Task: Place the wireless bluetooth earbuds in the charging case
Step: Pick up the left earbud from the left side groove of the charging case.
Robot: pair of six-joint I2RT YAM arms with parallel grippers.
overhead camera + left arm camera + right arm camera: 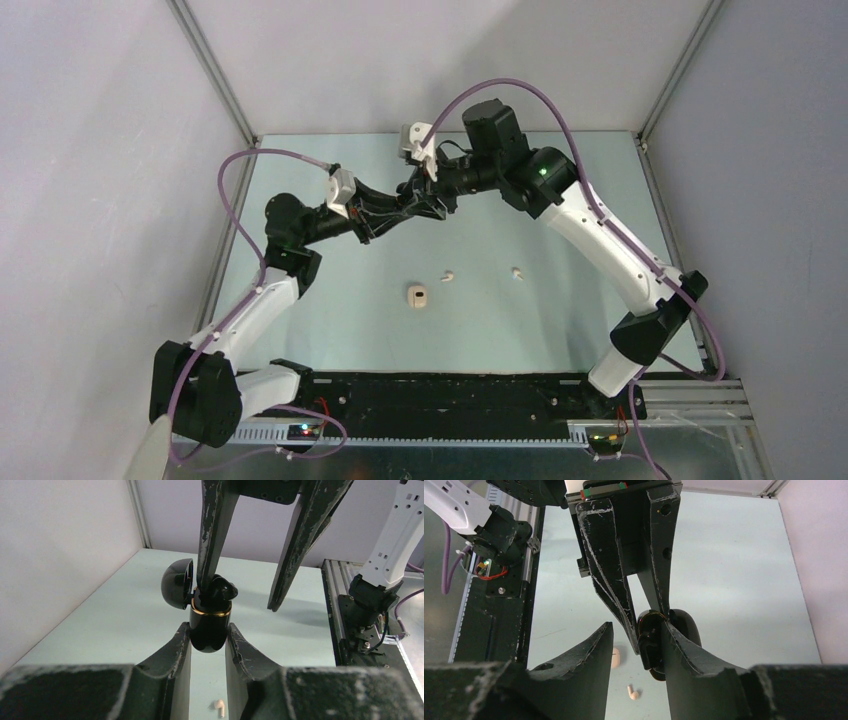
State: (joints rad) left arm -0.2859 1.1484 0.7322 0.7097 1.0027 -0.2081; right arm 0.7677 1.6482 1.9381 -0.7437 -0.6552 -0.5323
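Note:
My left gripper [209, 636] is shut on a glossy black charging case [210, 617] with a gold rim and holds it above the table. Its lid [176, 584] is flipped open. A black earbud [223, 589] sits at the case mouth, partly sticking out. My right gripper [636, 630] is open and comes from the opposite side. One of its fingers [212, 535] rests against the earbud and the case top. The case also shows in the right wrist view [650, 647]. The second black earbud is not visible. Both grippers meet at the back middle [410, 200].
A closed cream case [418, 296] lies mid-table. Two cream earbuds lie loose beside it, one close [449, 274] and one further right [517, 272]. Grey walls and metal frame posts [215, 70] border the table [560, 320]. The black base rail [450, 395] runs along the near edge.

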